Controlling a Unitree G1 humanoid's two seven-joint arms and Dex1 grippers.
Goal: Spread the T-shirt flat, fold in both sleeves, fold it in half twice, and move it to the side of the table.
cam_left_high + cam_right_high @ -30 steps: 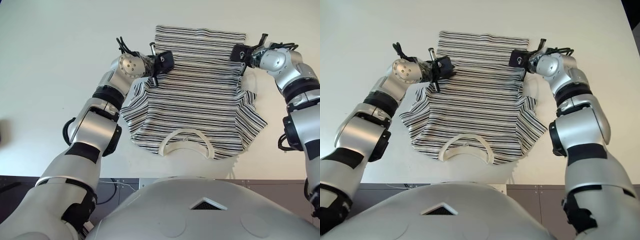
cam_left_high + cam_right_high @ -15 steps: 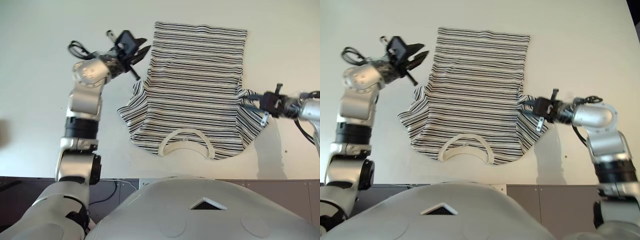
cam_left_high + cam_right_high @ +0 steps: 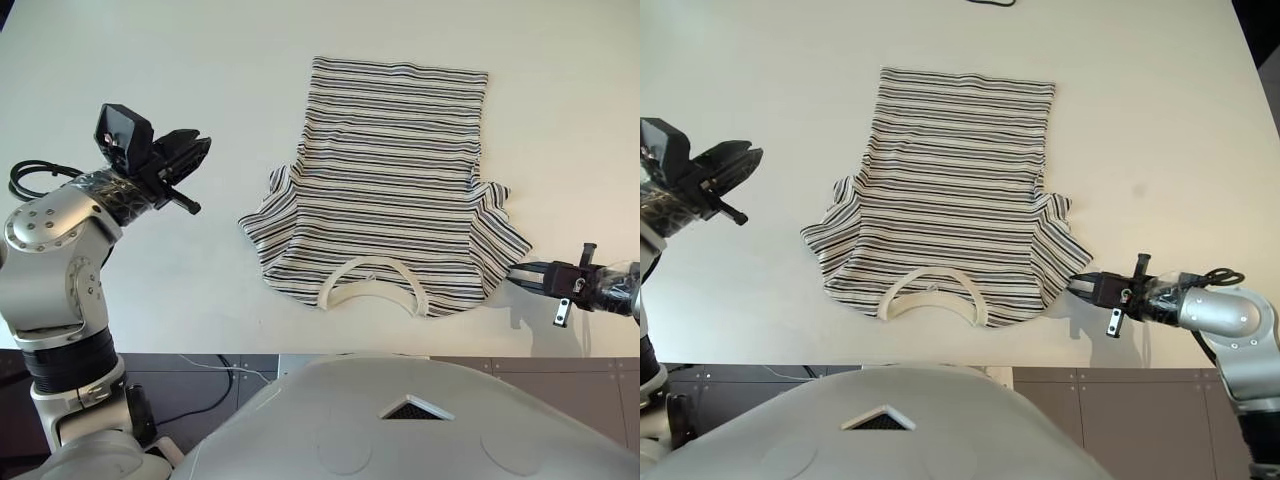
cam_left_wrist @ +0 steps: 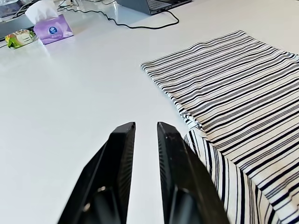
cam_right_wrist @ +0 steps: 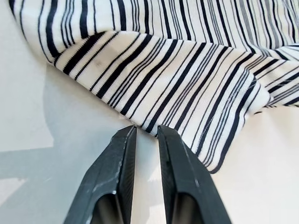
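Right hand point(image 5: 146, 128) is hovering low over the desk point(image 3: 120, 60) at the lower right of the head view. Its fingers are standing a narrow slit apart and gripping nothing, with the tips just short of the right sleeve point(image 5: 187, 88). Left hand point(image 4: 145, 125) is likewise released and empty, raised at the left of the frame, well apart from the striped T-shirt point(image 3: 395, 170).

The shirt is lying mid-desk with its collar point(image 3: 370, 290) toward the robot. The body is lying smooth, but both sleeves are rumpled and bunching inward.

The step in hand is probably flattening the sleeves before folding. Doing it well likely means parting the fingers wider, pinching just the sleeve's outer edge, and drawing it outward while staying low, so the smooth body is not dragged along.

The right wrist view is giving the sleeve's doubled-over edge in detail, where the head views are giving a mere lump. The left wrist view is adding a tissue box point(image 4: 49, 29) and a black cable point(image 4: 140, 21) on the far desk. The head views are supplying the shirt's whole outline.
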